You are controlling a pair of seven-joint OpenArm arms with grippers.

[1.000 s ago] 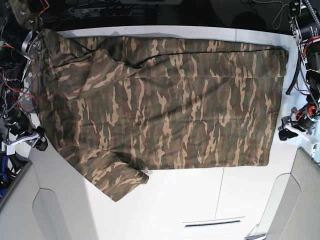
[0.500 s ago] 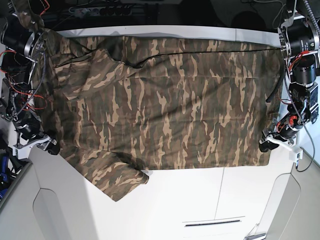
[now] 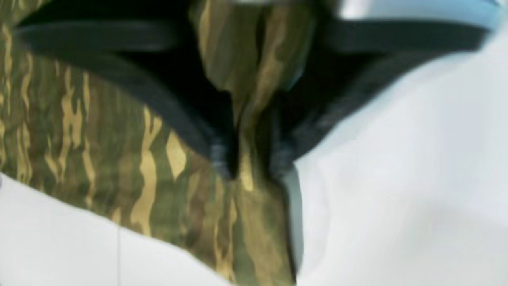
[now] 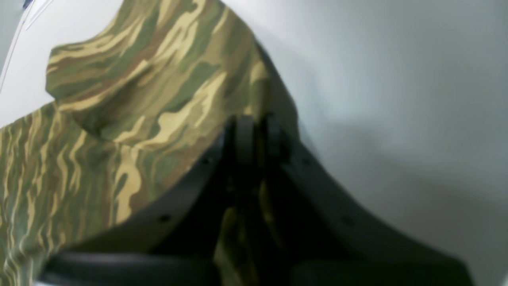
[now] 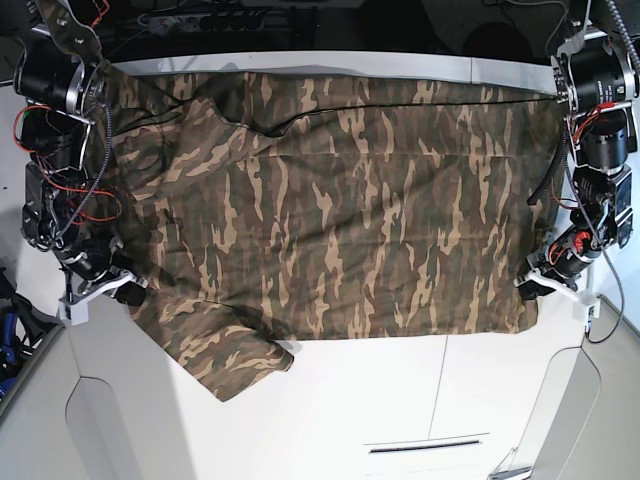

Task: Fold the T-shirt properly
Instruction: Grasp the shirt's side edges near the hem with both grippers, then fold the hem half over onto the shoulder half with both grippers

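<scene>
One T-shirt (image 5: 330, 220), long axis running left to right

This looks like a robot workstation, perhaps in a lab, though no wider room is in view. Two black-and-white jointed robot arms with exposed wiring, the left arm (image 5: 590, 150) and the right arm (image 5: 60, 190), reach in from either side over a smooth, pale white-grey work surface (image 5: 330, 430).
</scene>
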